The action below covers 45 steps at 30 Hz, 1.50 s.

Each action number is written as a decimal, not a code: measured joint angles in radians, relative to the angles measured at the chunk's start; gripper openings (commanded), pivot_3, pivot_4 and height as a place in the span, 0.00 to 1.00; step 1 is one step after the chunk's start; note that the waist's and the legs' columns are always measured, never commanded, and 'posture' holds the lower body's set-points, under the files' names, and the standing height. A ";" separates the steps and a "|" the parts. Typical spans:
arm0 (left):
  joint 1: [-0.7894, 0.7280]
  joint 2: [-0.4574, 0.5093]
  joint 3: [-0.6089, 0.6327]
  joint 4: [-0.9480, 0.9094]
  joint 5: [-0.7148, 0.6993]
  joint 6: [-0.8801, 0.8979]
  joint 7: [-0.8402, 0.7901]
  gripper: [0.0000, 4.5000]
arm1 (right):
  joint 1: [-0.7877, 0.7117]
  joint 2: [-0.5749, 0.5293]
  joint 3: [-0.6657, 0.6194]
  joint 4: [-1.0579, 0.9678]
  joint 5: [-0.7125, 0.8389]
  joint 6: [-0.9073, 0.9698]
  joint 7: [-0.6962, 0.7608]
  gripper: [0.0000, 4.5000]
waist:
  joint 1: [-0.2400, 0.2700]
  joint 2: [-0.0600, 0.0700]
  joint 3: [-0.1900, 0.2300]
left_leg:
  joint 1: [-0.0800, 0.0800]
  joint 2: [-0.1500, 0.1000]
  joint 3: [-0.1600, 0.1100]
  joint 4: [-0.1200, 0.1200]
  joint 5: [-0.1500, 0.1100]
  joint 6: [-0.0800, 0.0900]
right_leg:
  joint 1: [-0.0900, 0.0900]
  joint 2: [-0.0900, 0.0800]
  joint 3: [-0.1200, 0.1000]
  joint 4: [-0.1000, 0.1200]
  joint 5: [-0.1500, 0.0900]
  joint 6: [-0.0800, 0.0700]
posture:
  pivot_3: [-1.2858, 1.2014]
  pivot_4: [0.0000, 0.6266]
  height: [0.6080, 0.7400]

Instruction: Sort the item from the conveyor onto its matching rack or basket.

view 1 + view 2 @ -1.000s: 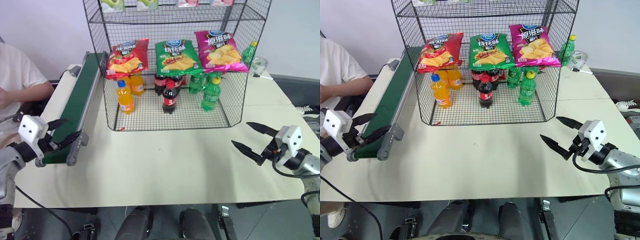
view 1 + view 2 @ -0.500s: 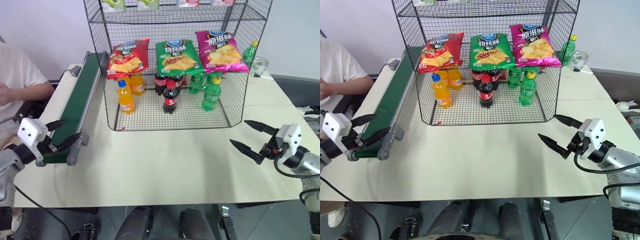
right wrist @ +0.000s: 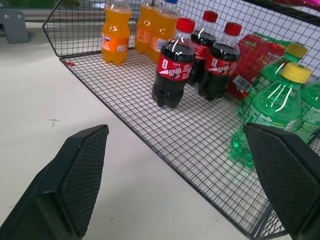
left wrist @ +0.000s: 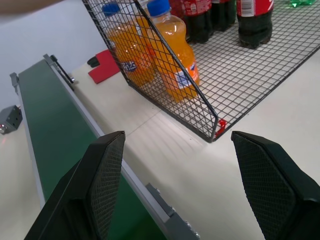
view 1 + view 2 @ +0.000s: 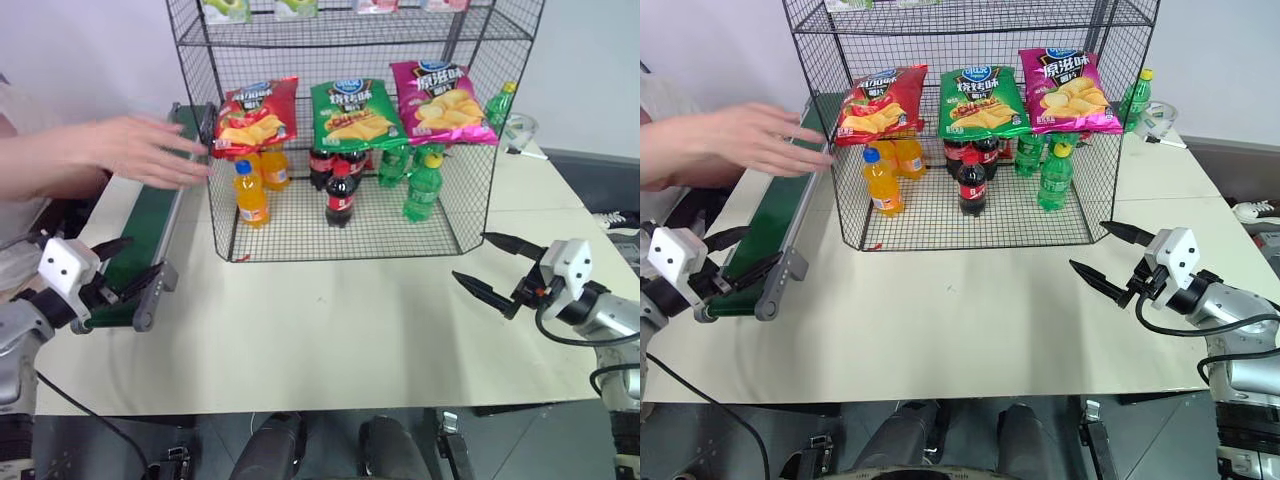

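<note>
A red chip bag (image 5: 255, 115) with a round blue logo leans at the left of the black wire rack's (image 5: 470, 190) middle tier. The dark green conveyor (image 5: 150, 215) runs along the rack's left side; the part of its belt that shows carries nothing. A person's open hand (image 5: 150, 150) reaches over the belt toward the rack. My left gripper (image 5: 135, 258) stands open just before the conveyor's near end, nothing between its fingers (image 4: 107, 170). My right gripper (image 5: 472, 258) hangs open over the table, right of the rack's front corner, holding nothing.
A green chip bag (image 5: 352, 115) and a magenta chip bag (image 5: 440, 100) lean beside the red one. Orange bottles (image 5: 250, 192), cola bottles (image 5: 340, 195) and green soda bottles (image 5: 422, 187) stand on the rack's floor. Bare tabletop (image 5: 340, 320) lies between my grippers.
The person's hand has swung from the far left out over the conveyor toward the rack. My right gripper has moved a little left and toward the rack, my left has about kept its place, and both stay open.
</note>
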 measured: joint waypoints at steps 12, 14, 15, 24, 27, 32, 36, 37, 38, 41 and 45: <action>-0.007 -0.011 -0.009 -0.016 -0.023 0.007 -0.015 0.79 | 0.012 -0.001 0.003 -0.061 -0.001 0.044 -0.017 1.00 | -0.001 0.000 0.000 | 0.000 0.000 0.000 0.000 0.000 0.000 | 0.000 0.000 0.000 0.000 0.000 0.000 | 0.52 0.24 1.00; -0.001 -0.016 -0.009 -0.041 -0.046 0.022 -0.032 0.79 | 0.012 -0.001 0.005 -0.082 0.010 0.062 -0.017 1.00 | 0.000 0.000 0.000 | 0.000 0.000 0.000 0.000 0.000 0.000 | 0.000 0.000 0.000 -0.001 0.000 0.000 | 0.52 0.24 1.00; -0.001 -0.016 -0.009 -0.048 -0.048 0.029 -0.035 0.79 | 0.012 -0.001 0.005 -0.090 0.016 0.070 -0.016 1.00 | 0.000 0.000 0.000 | 0.000 0.000 0.000 0.000 0.000 0.000 | 0.000 0.000 0.000 -0.001 0.000 0.000 | 0.52 0.24 1.00; 0.007 -0.018 -0.008 -0.060 -0.069 0.065 -0.037 0.79 | -0.003 0.002 0.046 -0.140 0.043 0.121 -0.013 1.00 | 0.000 0.000 0.000 | -0.001 0.000 0.000 0.000 0.000 0.000 | 0.000 0.000 0.000 -0.001 0.000 0.000 | 0.52 0.24 1.00; 0.009 -0.020 -0.007 -0.060 -0.066 0.065 -0.023 0.79 | -0.013 0.002 0.050 -0.140 0.043 0.121 -0.017 1.00 | 0.000 0.000 0.000 | -0.001 0.000 0.000 0.000 0.000 0.000 | -0.001 0.000 0.000 -0.002 0.000 0.000 | 0.52 0.24 1.00; 0.009 -0.032 -0.006 -0.060 -0.062 0.035 -0.006 0.79 | -0.018 0.002 0.064 -0.139 0.039 0.121 -0.019 1.00 | 0.001 0.000 0.001 | -0.001 0.000 0.000 0.000 0.000 0.000 | 0.000 0.000 0.000 -0.002 0.000 0.000 | 0.52 0.24 1.00; 0.014 -0.033 -0.006 -0.060 -0.042 0.006 -0.005 0.79 | -0.018 0.001 0.066 -0.139 0.034 0.121 -0.019 1.00 | 0.001 0.000 0.001 | -0.001 0.000 0.000 0.000 0.000 0.000 | -0.001 0.000 0.000 -0.002 0.000 0.000 | 0.52 0.24 1.00; 0.016 -0.033 -0.006 -0.060 -0.041 0.001 -0.006 0.79 | -0.018 0.001 0.066 -0.139 0.034 0.121 -0.019 1.00 | 0.000 0.000 0.001 | -0.001 0.000 0.000 0.000 0.000 0.000 | 0.000 0.000 0.000 -0.002 0.000 0.000 | 0.52 0.24 1.00; 0.020 -0.033 -0.006 -0.060 -0.039 -0.003 -0.006 0.79 | -0.018 0.001 0.066 -0.139 0.034 0.121 -0.019 1.00 | 0.000 0.000 0.001 | -0.001 0.000 0.000 0.000 0.000 0.000 | 0.000 0.000 0.000 -0.002 0.000 0.000 | 0.52 0.24 1.00; 0.037 -0.033 -0.006 -0.060 -0.035 -0.020 -0.012 0.79 | -0.018 0.001 0.066 -0.139 0.033 0.121 -0.019 1.00 | 0.000 0.000 0.001 | -0.001 0.000 0.000 -0.001 0.000 0.000 | 0.000 0.000 0.000 -0.003 0.000 0.000 | 0.52 0.24 1.00; 0.045 -0.032 -0.006 -0.060 -0.035 -0.045 -0.027 0.79 | -0.019 0.002 0.066 -0.139 0.036 0.122 -0.019 1.00 | 0.001 0.000 0.001 | -0.001 0.000 0.000 0.000 0.000 0.001 | -0.001 0.000 0.000 -0.003 0.000 0.000 | 0.52 0.24 1.00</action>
